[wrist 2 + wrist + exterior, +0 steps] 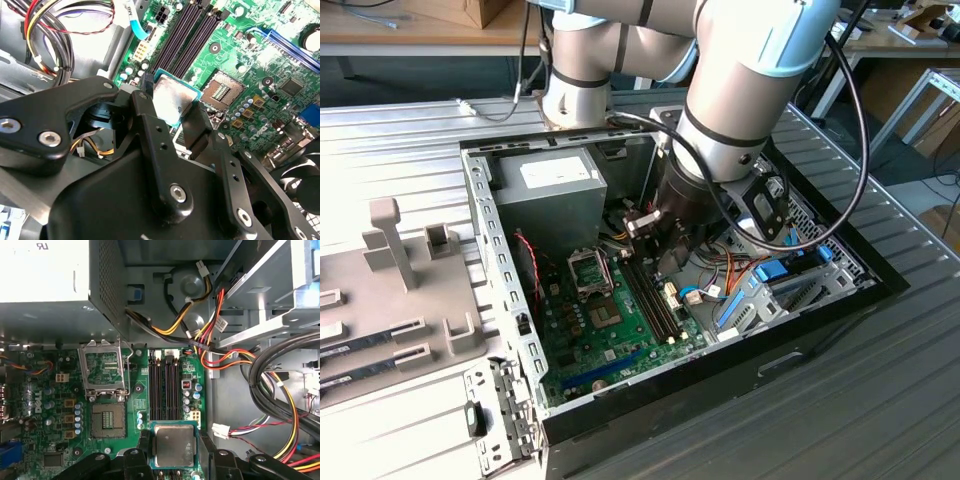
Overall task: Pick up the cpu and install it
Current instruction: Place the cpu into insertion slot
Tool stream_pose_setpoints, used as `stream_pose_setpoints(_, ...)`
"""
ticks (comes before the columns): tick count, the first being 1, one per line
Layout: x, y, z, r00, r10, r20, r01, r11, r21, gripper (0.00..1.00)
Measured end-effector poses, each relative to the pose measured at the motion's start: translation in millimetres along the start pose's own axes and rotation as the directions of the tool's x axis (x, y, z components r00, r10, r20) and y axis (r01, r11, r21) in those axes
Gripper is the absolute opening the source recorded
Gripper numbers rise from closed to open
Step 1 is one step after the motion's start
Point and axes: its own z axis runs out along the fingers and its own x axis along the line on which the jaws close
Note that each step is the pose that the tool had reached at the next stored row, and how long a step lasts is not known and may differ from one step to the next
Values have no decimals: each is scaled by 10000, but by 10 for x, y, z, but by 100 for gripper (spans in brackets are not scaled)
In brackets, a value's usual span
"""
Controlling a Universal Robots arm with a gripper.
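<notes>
In the exterior view, the Universal Robots arm is reaching down into the open computer case, its wrist hanging over the memory slots of the green motherboard. The CPU socket, with its retention frame flipped open, is lying toward the exterior view's left of the wrist, near the grey power supply.

In the second wrist view, the gripper is clamping the cpu by two opposite edges between its black fingers. The chip is hanging about level in the air above the board, beside the memory slots and apart from the bare socket.

In the first wrist view, the cpu is sitting between the fingers over the lower end of the memory slots, with the open socket and its raised frame off to one side, not beneath it.

The risk, as I judge it, is in alignment: a chip arriving tilted or rotated could bend the socket contacts. The edge-only grip could also be letting it slip, and the cable bundle nearby could be snagging the arm.
</notes>
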Motion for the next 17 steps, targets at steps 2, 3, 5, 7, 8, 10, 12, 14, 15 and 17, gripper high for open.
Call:
stream_pose_setpoints(2,9,-10,9,10000,0,0,0,10000,-1,47)
stream_pose_setpoints(3,17,-14,16,10000,1,1,-1,10000,-2,47)
stream_pose_setpoints(5,41,-19,32,10000,1,0,-1,10000,0,47)
stream_pose_setpoints(7,61,-21,49,10000,-1,0,1,10000,0,47)
stream_pose_setpoints(8,74,-21,61,10000,-4,0,4,10000,-1,47)
stream_pose_setpoints(10,95,-23,77,10000,-53,-2,53,10000,-1,47)
stream_pose_setpoints(12,109,-23,93,9998,-174,-7,174,9998,-5,47)
stream_pose_setpoints(14,118,-23,111,9994,-340,-14,340,9994,-11,47)
stream_pose_setpoints(15,134,-24,122,9993,-377,-15,377,9993,-12,47)
stream_pose_setpoints(17,205,-27,147,9992,-390,-17,390,9992,-11,47)
